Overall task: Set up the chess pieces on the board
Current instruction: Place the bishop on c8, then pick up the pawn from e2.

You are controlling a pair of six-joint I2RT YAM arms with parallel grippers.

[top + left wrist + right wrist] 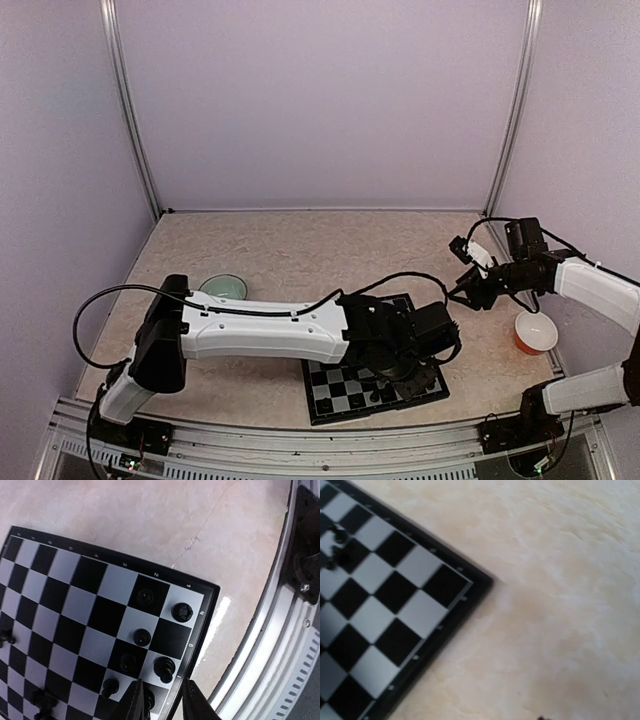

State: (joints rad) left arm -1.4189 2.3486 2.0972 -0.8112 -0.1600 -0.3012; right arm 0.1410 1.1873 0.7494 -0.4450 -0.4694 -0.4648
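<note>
The board (345, 388) lies at the table's near middle, mostly hidden by my left arm. In the left wrist view the board (75, 590) carries several tiny black chess pieces, among them one on the corner square (182, 612) and a taller one (164, 668) near the edge. My left gripper (161, 701) hovers over the board's edge, jaws apart, with a piece (148, 699) just beside the left finger (133, 702). My right gripper (468, 290) hangs above the table right of the board; its fingers do not show in the right wrist view, which shows a board corner (395, 605).
An orange bowl (535, 333) stands at the right, a pale green bowl (222, 287) at the left behind my left arm. The metal frame rail (280, 645) runs along the near edge, close to the board. White walls enclose the table.
</note>
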